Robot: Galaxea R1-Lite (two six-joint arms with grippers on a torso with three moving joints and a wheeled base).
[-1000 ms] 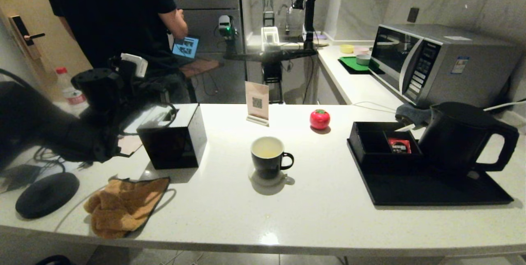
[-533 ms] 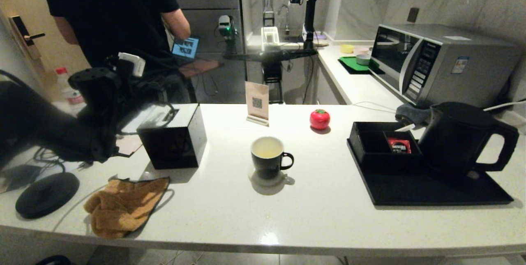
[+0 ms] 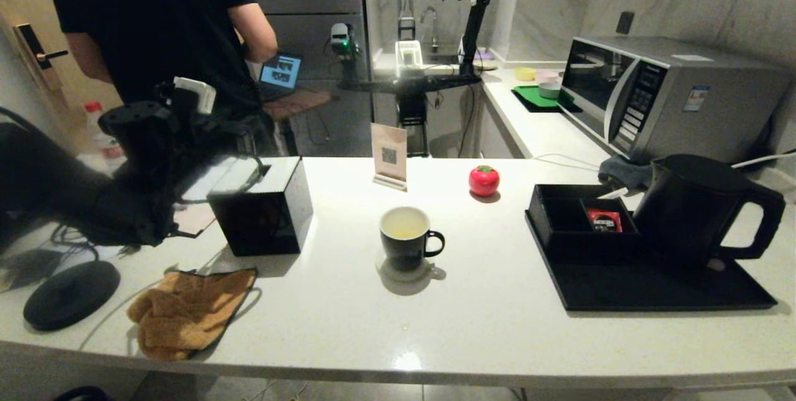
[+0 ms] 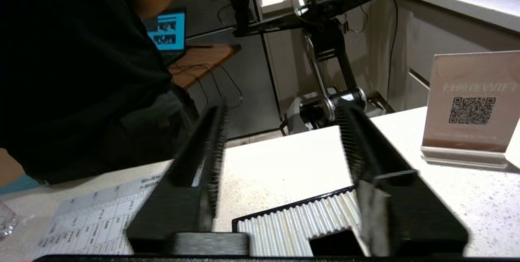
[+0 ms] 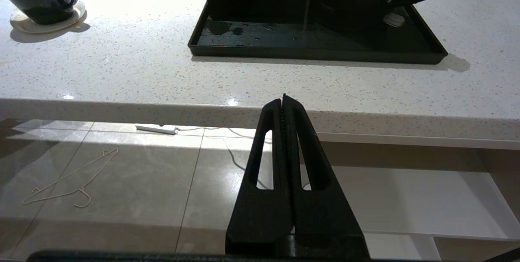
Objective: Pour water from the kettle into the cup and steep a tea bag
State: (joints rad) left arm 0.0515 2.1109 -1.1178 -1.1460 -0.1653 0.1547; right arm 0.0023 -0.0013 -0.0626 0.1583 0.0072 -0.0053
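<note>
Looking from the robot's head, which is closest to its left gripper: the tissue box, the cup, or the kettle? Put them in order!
From the left gripper, at the counter's far left:
1. Tissue box, right beside it.
2. Cup, mid-counter.
3. Kettle, far right on the black tray.

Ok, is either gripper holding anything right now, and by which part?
Nothing is held. The left gripper stands open and empty above the tissue box; the right gripper is shut on nothing, below the counter edge.

Closed right claw (image 5: 284, 98) below counter (image 5: 260, 83) edge
</note>
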